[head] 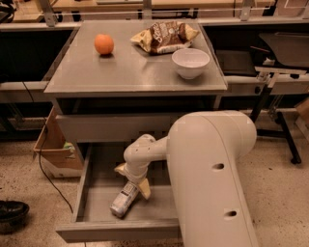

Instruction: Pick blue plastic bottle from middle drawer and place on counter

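In the camera view, I am reaching my gripper (132, 179) down into the middle drawer (116, 230), which is standing pulled out below the closed upper drawer front (116, 126). My two tan fingers (144, 189) are standing spread apart, one on each side of the far end of the blue plastic bottle (123, 201). I cannot tell whether either finger is touching it. The bottle is lying on its side on the drawer floor, slanting from under my gripper toward the front left corner. It is resting near the drawer's front wall and apart from the left side wall. My pale wrist (140, 154) is bending down over the middle of the drawer. My thick white arm (212, 178) is filling the lower right of the view and hiding the drawer's right part.

Above, the counter (130, 72) is carrying three things. An orange (104, 44) is sitting toward its back left. A crinkly snack bag (164, 36) is lying at the back, to the right of the orange. A white bowl (191, 62) is standing upright just in front of the bag, near the right edge.

Left of the cabinet, a cardboard box (53, 149) is sitting on the speckled floor (29, 183), with a dark cable (48, 171) trailing past it. Behind the counter, a light wooden workbench (145, 5) with metal posts is running across the top of the view.
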Tool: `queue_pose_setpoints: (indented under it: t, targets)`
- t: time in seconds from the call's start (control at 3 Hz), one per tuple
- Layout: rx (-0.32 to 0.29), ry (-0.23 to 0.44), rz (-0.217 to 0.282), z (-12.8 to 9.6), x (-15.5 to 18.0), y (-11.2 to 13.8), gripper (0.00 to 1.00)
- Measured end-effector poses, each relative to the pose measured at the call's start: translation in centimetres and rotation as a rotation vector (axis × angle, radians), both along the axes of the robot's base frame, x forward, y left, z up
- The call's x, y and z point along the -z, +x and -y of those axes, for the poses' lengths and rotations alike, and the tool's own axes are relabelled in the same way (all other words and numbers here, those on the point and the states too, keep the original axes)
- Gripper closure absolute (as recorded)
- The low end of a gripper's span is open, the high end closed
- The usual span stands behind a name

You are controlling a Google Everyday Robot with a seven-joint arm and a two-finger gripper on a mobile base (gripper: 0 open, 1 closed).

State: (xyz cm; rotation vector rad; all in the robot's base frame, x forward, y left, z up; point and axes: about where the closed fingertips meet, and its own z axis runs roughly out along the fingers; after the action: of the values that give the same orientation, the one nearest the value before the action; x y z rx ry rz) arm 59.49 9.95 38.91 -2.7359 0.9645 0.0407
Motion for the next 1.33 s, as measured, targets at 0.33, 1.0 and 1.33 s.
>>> queue_pose_setpoints:
  t: [0.33, 1.0, 1.33]
  targets:
    - [0.003, -0.032, -0.03, 0.8, 1.8, -0.6, 0.19]
    - [0.01, -0.041, -0.065, 1.5, 2.9, -1.6, 0.66]
    - [0.038, 0.0, -0.064, 1.9, 0.0, -1.9, 0.89]
